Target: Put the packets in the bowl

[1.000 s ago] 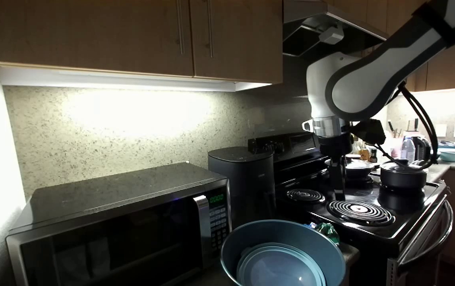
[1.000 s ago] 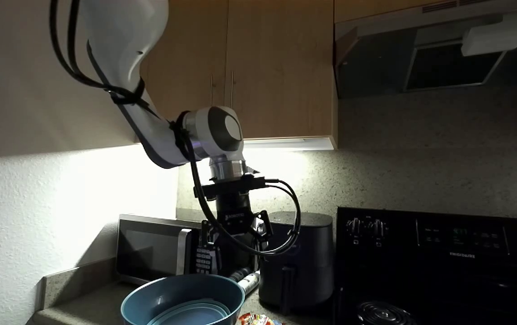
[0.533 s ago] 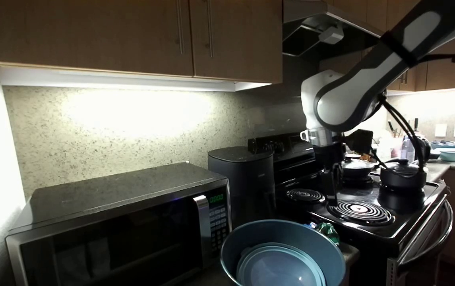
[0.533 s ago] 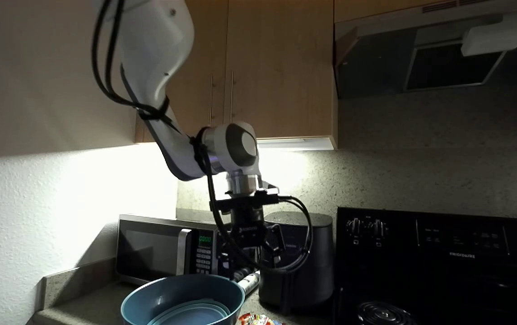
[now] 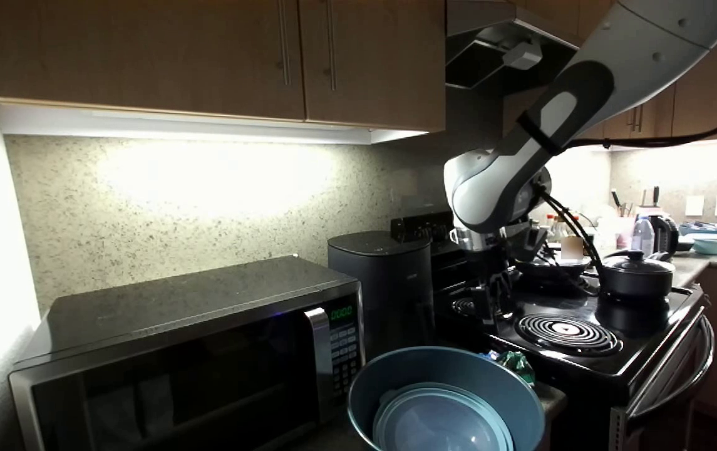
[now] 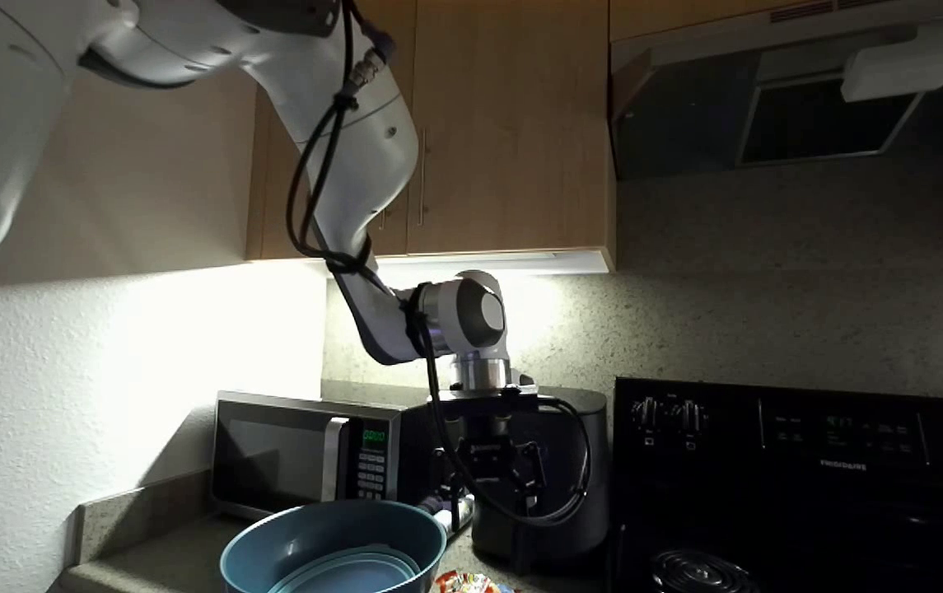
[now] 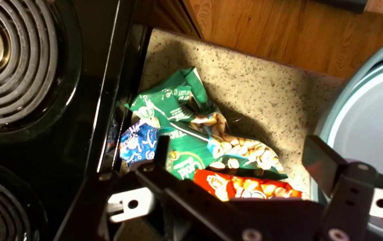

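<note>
Black tool [image 7: 239, 150], spread wide, drops closer to the green packet [image 7: 191, 140] near the bowl [image 5: 396, 376]: a grasp looks imminent!

In both exterior views, a microwave [image 5: 189, 363], an air fryer [image 5: 380, 294] and a stove [image 5: 583, 305] stand in order from left to right, with the bowl [image 5: 439, 366] in front and smaller pieces [image 5: 446, 426] nested inside it. In the wrist view, overlapping packets [image 7: 189, 147] lie on the counter [image 7: 261, 80] between the stove at left and the bowl at right, the fingers [image 7: 321, 160] nearer the camera than either.
</note>
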`<move>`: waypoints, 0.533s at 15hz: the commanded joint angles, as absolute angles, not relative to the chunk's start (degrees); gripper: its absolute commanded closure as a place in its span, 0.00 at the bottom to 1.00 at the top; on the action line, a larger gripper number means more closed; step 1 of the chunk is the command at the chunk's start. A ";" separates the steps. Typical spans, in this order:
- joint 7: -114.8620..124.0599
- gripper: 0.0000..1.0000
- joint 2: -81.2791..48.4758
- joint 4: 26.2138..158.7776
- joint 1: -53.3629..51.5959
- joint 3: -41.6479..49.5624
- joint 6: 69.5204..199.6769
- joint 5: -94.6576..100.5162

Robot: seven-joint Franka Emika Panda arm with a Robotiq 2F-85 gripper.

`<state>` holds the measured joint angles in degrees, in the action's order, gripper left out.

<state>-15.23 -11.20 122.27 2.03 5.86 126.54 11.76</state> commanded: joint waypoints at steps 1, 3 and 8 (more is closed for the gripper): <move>-15.08 0.00 -11.72 121.51 2.97 4.88 126.30 11.97; -15.08 0.00 -11.91 121.26 2.98 4.87 126.29 11.97; -20.89 0.00 -16.22 118.56 4.21 4.63 127.11 12.09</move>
